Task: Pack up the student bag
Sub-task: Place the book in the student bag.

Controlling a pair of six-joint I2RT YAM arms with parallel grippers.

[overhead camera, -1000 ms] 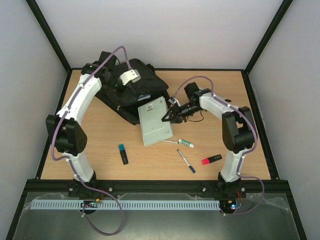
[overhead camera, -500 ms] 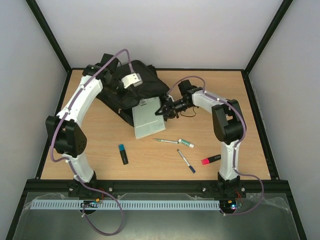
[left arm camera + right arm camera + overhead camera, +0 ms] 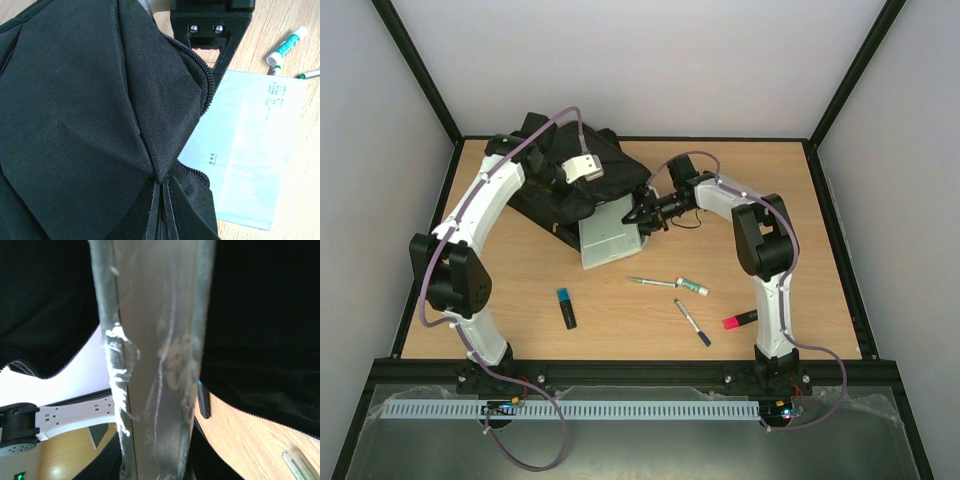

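Note:
The student bag (image 3: 555, 180) is a large black backpack lying at the back left of the table. My left gripper (image 3: 588, 192) is shut on the black fabric at the edge of its zipped opening (image 3: 161, 210) and holds it up. My right gripper (image 3: 645, 213) is shut on the right end of a translucent whitish pouch (image 3: 610, 238). The pouch's far end lies under the raised flap, in the mouth of the bag (image 3: 100, 115). In the right wrist view the pouch (image 3: 155, 365) fills the middle with black bag fabric (image 3: 265, 315) on both sides, and my right gripper (image 3: 155, 460) is mostly hidden behind it.
On the wooden table (image 3: 800, 220) in front lie a black highlighter with a blue cap (image 3: 566, 308), a green pen (image 3: 655, 283), a white and green glue stick, a blue pen (image 3: 692, 323) and a red highlighter (image 3: 742, 320).
My right gripper has moved left with the pouch, sliding its far end under the bag's flap. My left gripper has kept its hold on the fabric and shifted slightly.

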